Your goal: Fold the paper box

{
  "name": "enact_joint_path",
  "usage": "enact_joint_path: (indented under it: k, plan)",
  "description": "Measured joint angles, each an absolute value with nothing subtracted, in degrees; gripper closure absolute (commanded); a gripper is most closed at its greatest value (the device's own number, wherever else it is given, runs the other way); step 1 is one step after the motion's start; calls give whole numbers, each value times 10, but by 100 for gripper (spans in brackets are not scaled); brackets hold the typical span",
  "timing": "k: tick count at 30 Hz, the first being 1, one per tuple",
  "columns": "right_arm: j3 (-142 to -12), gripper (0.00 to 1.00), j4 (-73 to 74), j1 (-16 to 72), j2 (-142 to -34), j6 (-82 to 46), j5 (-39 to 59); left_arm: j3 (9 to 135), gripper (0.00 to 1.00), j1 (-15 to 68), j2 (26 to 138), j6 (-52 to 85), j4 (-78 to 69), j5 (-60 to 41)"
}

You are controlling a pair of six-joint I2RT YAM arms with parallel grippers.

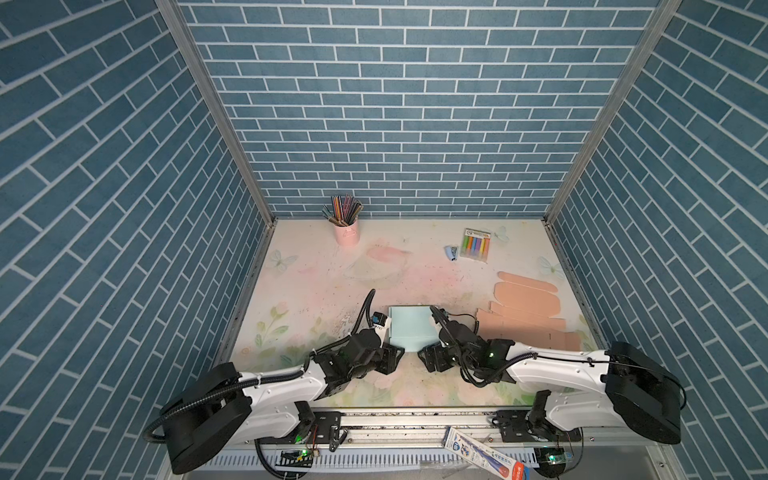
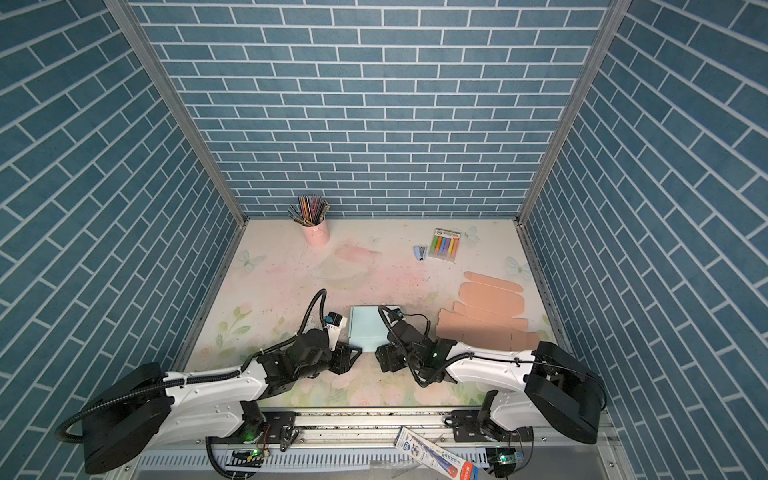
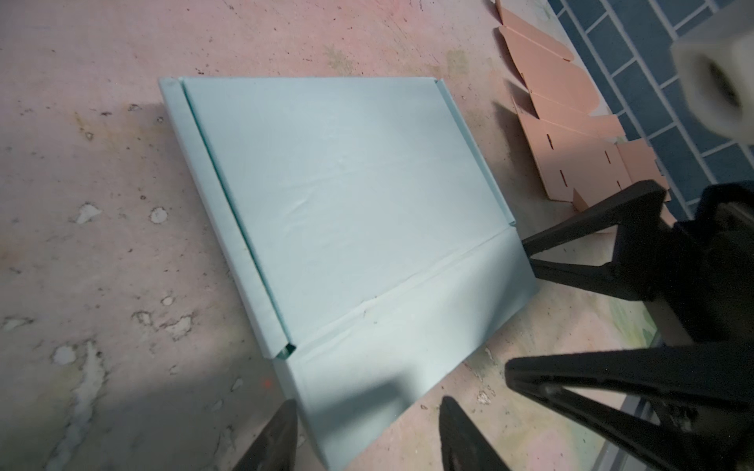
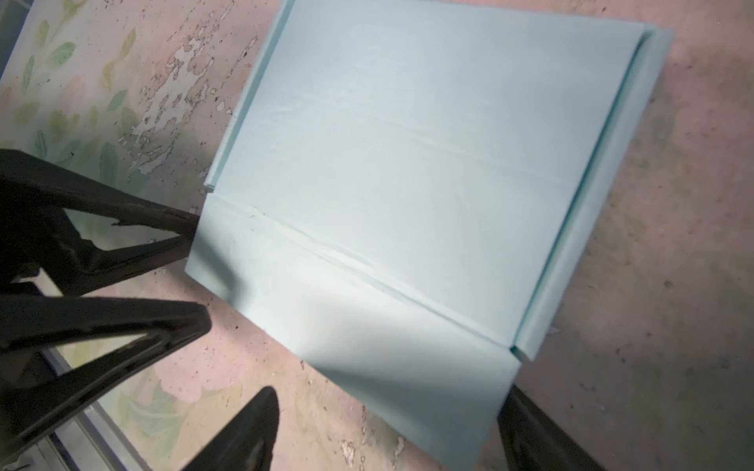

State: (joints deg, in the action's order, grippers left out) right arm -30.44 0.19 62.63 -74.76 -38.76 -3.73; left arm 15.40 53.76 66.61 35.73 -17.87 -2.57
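Left wrist view: paper box [image 3: 347, 195], pale blue, is laid toward the front edge of the table [image 1: 316, 266], midway along. Left gripper [image 3: 367, 407] and right gripper [image 4: 387, 395] are parted, the front flap [image 3: 408, 326] straddled, unclamped. Risk: flap creased off-score if lifted unevenly.

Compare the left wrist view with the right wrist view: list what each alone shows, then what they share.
Left wrist only: flat salmon-pink cardboard blanks. Right wrist only: clearly shaped green leaves printed on the worn pink tabletop. Both: the pale blue paper box, partly folded, lying on that tabletop.
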Motion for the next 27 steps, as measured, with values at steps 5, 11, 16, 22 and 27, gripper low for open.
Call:
enact_joint_path:
  k: [5,11,16,22,27]
  plan:
    - [-304,17,4,626,-748,-388,-38,154,49,538,672,354,-180,-20]
    - [-304,19,5,626,-749,-388,-40,154,51,535,692,351,-191,-15]
    - [-304,20,4,627,-752,-388,-49,155,51,535,694,351,-193,-13]
    - [-304,18,4,627,-752,-388,-55,155,44,535,692,349,-192,-13]
    - [-304,18,4,627,-751,-388,-61,155,45,535,679,349,-192,-11]
